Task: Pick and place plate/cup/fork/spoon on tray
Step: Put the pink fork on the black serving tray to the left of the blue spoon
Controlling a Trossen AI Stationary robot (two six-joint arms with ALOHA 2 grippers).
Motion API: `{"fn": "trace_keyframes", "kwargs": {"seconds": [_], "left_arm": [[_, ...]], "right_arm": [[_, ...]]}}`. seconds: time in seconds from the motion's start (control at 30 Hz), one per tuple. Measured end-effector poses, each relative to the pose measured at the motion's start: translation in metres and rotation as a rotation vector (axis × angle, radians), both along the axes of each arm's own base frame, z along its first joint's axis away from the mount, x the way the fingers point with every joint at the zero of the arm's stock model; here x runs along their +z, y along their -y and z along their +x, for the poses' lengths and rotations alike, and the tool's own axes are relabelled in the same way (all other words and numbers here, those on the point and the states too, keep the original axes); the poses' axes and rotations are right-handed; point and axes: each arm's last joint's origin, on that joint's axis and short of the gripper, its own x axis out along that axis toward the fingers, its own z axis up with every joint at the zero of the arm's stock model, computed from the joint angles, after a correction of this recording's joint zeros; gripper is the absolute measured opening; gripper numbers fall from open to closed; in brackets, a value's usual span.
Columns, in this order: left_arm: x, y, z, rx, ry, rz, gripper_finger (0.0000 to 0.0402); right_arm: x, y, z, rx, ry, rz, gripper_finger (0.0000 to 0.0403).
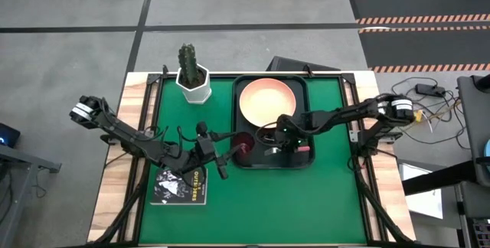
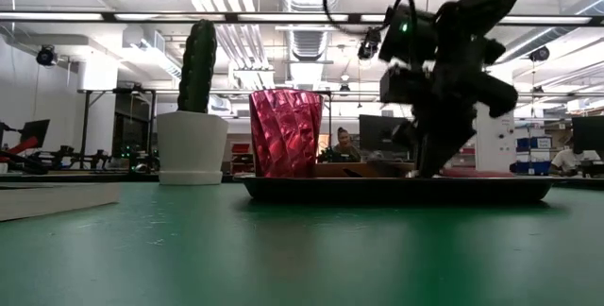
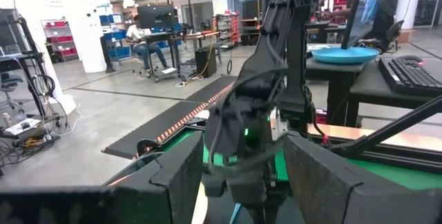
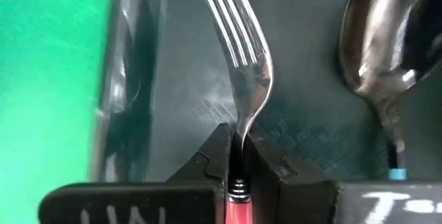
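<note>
The right gripper (image 4: 238, 156) is pinched on the fork (image 4: 242, 58) low over the tray (image 4: 179, 99), and letting go crooked could knock the spoon (image 4: 383, 44) beside it.

Bright ceiling lights glare; close green edge blurred

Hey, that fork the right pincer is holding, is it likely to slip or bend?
The fork looks like stiff metal, so it is unlikely to bend. Its polished neck could pivot or slide in the right pincer. Released, it should lie flat on the tray.
</note>
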Motion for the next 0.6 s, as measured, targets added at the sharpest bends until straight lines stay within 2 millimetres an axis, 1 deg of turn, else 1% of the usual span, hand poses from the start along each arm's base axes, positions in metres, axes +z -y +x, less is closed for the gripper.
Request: {"fn": "trace_keyframes", "kwargs": {"seconds": [0.1,0.23,0.43,0.6], "left_arm": [[0.0,0.0,0.0,0.0,-0.001,0.0,0.018],[0.0,0.0,0.0,0.0,-0.001,0.0,0.018],[-0.001,0.0,0.0,0.0,-0.007,0.003,0.018],[-0.001,0.0,0.0,0.0,-0.007,0.003,0.018]], "right_arm": [[-0.011,0.0,0.002,0.007,-0.037,0.0,0.0019],[-0.017,0.0,0.004,0.016,-0.048,0.002,0.0026],[-0.012,0.001,0.005,0.013,-0.009,-0.01,0.0068],[-0.009,0.003,0.006,-0.028,-0.013,-0.061,0.0103]]}}
